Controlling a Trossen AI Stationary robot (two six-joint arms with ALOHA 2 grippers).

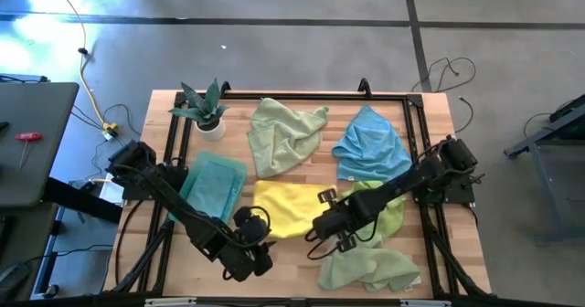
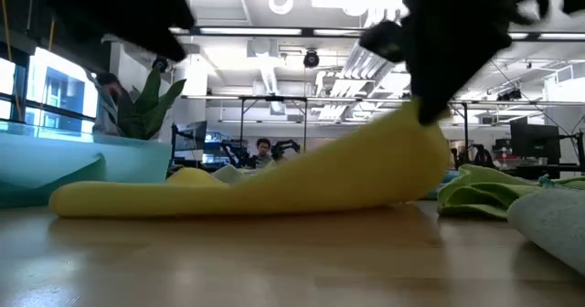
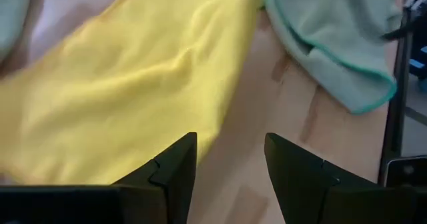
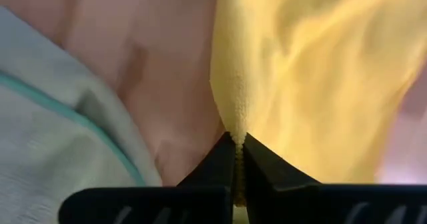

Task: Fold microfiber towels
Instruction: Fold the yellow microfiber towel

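I see the small spiky green potted plant (image 1: 207, 108) at the far left corner of the light wooden worktop (image 1: 292, 269), inside the black metal frame. Near it, on the left, the teal microfiber towel (image 1: 213, 184) lies flat, partly under my left arm. My left gripper (image 1: 253, 252) hovers at the near edge, just left of centre; in the left wrist view its fingers (image 3: 175, 167) stand apart with nothing between them, above bare wood beside the bright yellow microfiber towel (image 1: 288, 206).

That yellow towel sits mid-worktop, between the two grippers. From the low view its left part lies on the wood while its right edge is lifted off the surface (image 2: 402, 133). Far of it, the crumpled pale green microfiber towel (image 1: 285, 133) lies near the far rail, centre.

My right gripper (image 1: 327, 223) is at the yellow towel's right edge; in the right wrist view the fingers (image 4: 257, 161) are pinched closed on a fold of the yellow cloth.

Right of centre, the sky blue microfiber towel (image 1: 370, 144) lies bunched at the far right. Under my right arm there is a brighter yellow-green microfiber towel (image 1: 388, 217), and a second pale green towel with teal trim (image 1: 370, 270) is heaped at the near right edge, just beside the yellow one.
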